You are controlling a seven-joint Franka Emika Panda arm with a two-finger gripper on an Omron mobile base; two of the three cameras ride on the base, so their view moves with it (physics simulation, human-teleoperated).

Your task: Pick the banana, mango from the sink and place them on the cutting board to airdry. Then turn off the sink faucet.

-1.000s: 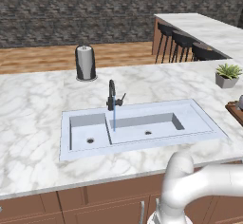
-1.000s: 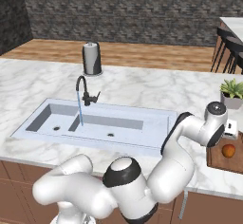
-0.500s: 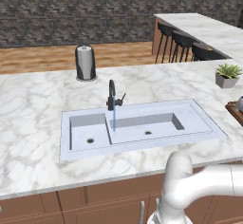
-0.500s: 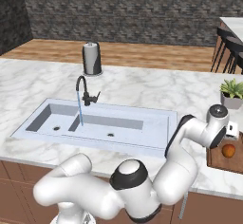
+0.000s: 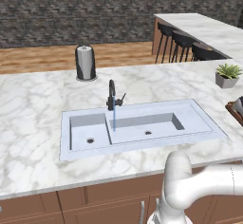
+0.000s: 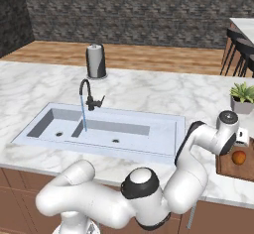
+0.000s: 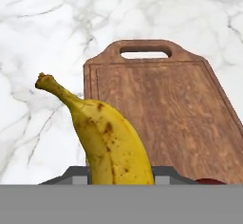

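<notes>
In the hand view my gripper (image 7: 121, 176) is shut on the banana (image 7: 107, 140), a yellow, brown-spotted fruit whose stem points up and left. It hangs over the left edge of the brown cutting board (image 7: 166, 104). A red sliver of the mango (image 7: 207, 181) shows at the lower right. In the right base view the mango (image 6: 238, 157) lies on the cutting board (image 6: 229, 169), just below my hand. The sink (image 6: 144, 136) is empty of fruit. A thin blue stream runs from the sink faucet (image 6: 88, 95).
A grey potted plant (image 6: 242, 98) stands on the marble just beyond the board. A dark paper-towel holder (image 6: 95, 61) stands behind the sink faucet. Bar stools (image 5: 182, 45) line the far counter. Bare marble (image 7: 42, 42) surrounds the board.
My hand has sunk slightly toward the cutting board with the banana still in it. The mango, sink and running water are unchanged.
</notes>
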